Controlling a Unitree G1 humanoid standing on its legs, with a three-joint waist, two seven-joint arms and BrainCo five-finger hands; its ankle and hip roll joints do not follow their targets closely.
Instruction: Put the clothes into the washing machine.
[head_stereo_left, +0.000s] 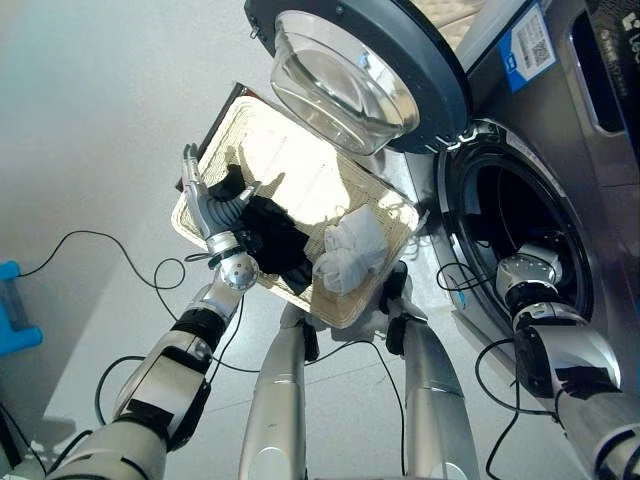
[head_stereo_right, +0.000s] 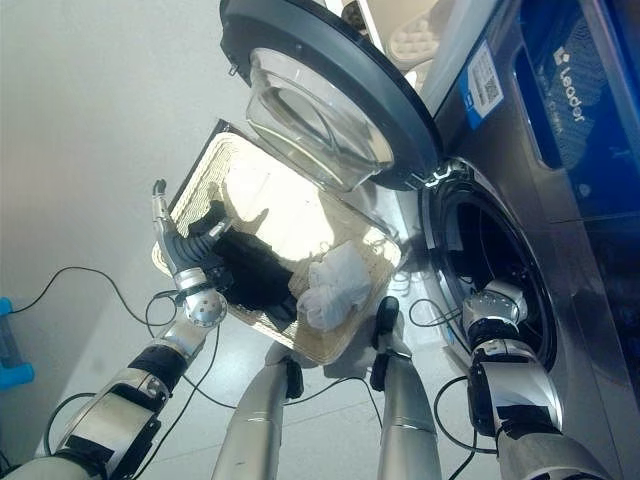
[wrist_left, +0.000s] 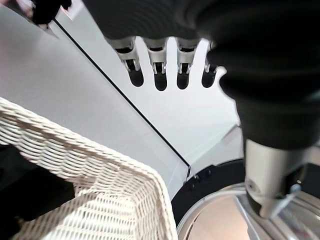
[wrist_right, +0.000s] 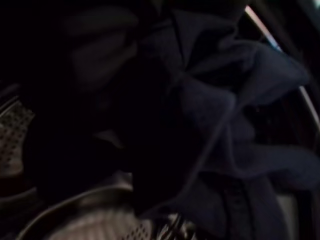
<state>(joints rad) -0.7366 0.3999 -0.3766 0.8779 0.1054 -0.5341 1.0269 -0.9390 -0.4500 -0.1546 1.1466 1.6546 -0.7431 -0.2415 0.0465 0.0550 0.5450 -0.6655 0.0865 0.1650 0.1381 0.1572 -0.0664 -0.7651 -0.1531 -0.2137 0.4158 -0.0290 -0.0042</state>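
The left hand (head_stereo_left: 208, 205) stood at the left edge of the wicker basket (head_stereo_left: 385, 195) in the middle of the left eye view, its fingers straight and spread, holding nothing. In the basket lay a black garment (head_stereo_left: 275, 235) next to the hand and a bunched white garment (head_stereo_left: 350, 250) toward the lower right corner. Above the basket hung the open round door (head_stereo_left: 355, 65) of the washing machine (head_stereo_left: 560, 120), which took up the right side of the frame. The right arm reached into the dark drum opening (head_stereo_left: 520, 215) at the right; its hand was hidden inside, so I could not tell how its fingers stood.

In the right eye view the same layout showed: the left hand (head_stereo_right: 172, 238) at the basket's left rim, the black garment just beside it, the white garment at lower right, and the right arm going into the drum.

In the left wrist view the straight fingers (wrist_left: 160, 70) pointed across the upper part of the frame, with the woven basket rim (wrist_left: 100, 160) at lower left and the pale floor (wrist_left: 65, 95) between.

In the right wrist view a dark blue garment (wrist_right: 235, 125) lay crumpled inside the drum, with the perforated drum wall (wrist_right: 15, 135) at the left edge.
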